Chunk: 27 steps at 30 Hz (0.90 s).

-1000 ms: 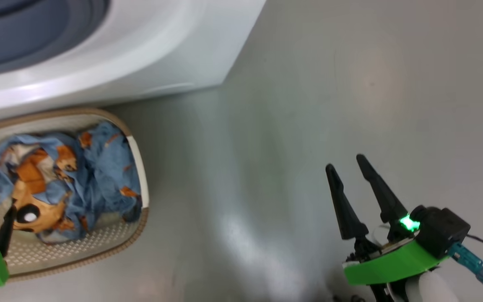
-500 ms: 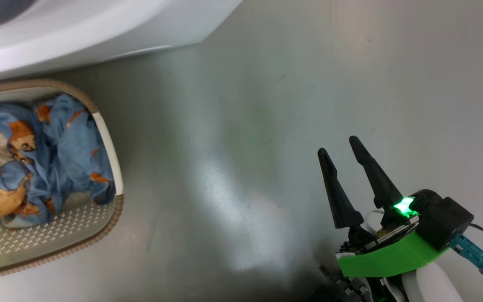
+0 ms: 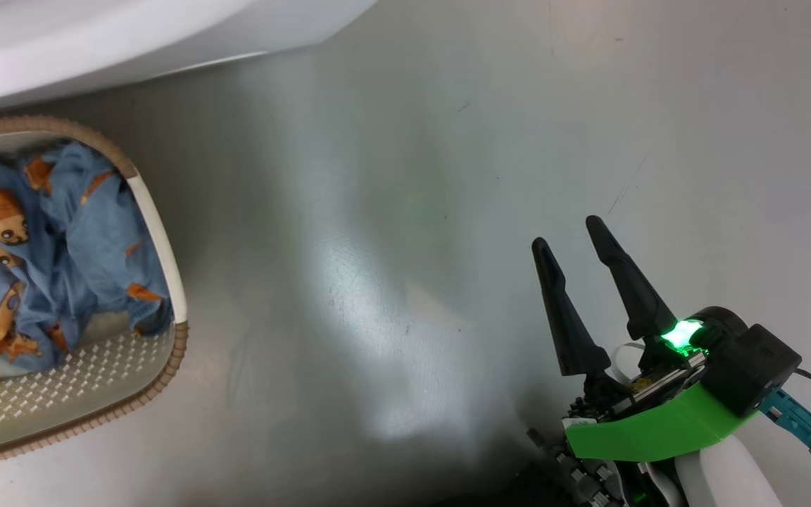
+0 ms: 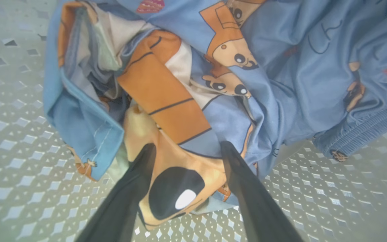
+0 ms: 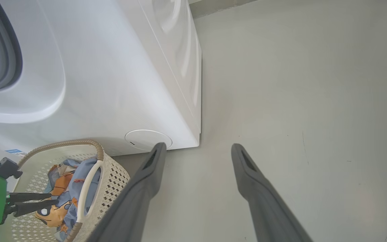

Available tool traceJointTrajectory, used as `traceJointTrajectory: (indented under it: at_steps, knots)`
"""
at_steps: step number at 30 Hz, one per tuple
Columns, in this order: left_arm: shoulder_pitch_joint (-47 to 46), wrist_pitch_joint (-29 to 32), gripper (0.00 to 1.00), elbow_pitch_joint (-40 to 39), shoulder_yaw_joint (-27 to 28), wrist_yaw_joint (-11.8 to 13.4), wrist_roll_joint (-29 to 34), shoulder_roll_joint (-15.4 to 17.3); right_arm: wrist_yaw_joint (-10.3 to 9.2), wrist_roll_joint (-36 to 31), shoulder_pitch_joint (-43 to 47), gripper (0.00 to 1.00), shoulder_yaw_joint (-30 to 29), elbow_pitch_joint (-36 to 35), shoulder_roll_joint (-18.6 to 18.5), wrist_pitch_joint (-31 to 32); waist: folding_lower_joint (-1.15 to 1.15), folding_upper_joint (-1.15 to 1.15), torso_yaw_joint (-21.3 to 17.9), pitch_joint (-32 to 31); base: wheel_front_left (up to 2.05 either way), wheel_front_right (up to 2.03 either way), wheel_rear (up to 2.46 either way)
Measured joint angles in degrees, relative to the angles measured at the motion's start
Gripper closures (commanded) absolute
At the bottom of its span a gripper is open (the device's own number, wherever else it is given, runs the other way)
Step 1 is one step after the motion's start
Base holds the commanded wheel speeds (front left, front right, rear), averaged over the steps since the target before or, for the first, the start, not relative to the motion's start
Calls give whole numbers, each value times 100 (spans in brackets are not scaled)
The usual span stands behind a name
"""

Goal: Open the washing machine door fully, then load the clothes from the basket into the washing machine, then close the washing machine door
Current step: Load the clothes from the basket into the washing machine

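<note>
"Left wrist view — what is the left tool (image 4: 187, 147) doing?"
"It sits low in the basket (image 4: 331, 198), fingers parted wide, the orange face of the clothes (image 4: 281, 67) lying between them, not pinched."
"And the right tool (image 3: 566, 232)?"
"Head view has it spread and empty over the grey floor (image 3: 377, 211), well apart from the basket — which stands just before the washing machine (image 5: 113, 67), clothes heaped inside."

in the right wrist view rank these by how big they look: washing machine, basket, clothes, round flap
1. washing machine
2. basket
3. clothes, visible part only
4. round flap, not far behind the clothes
</note>
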Motion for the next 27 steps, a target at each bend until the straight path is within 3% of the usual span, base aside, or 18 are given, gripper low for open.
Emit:
traceJointTrajectory:
  at_steps: [20,22,23,24,27]
  knots:
    - [-311,0,0,-116,-671,0,-397,190,0,0,-14,0,108,-96,0,0,0,0,-114,204,0,0,0]
    - [-313,0,52,-122,-702,0,-399,200,0,0,-14,0,109,-98,0,0,0,0,-120,199,0,0,0]
    - [-313,0,89,-122,-702,0,-399,200,0,0,-14,0,109,-98,0,0,0,0,-120,199,0,0,0]
    - [-313,0,100,-125,-712,0,-410,203,0,0,-14,0,110,-99,0,0,0,0,-122,195,0,0,0]
    - [-313,0,100,-153,-735,0,-513,203,0,0,-14,0,110,-110,0,0,0,0,-126,174,0,0,0]
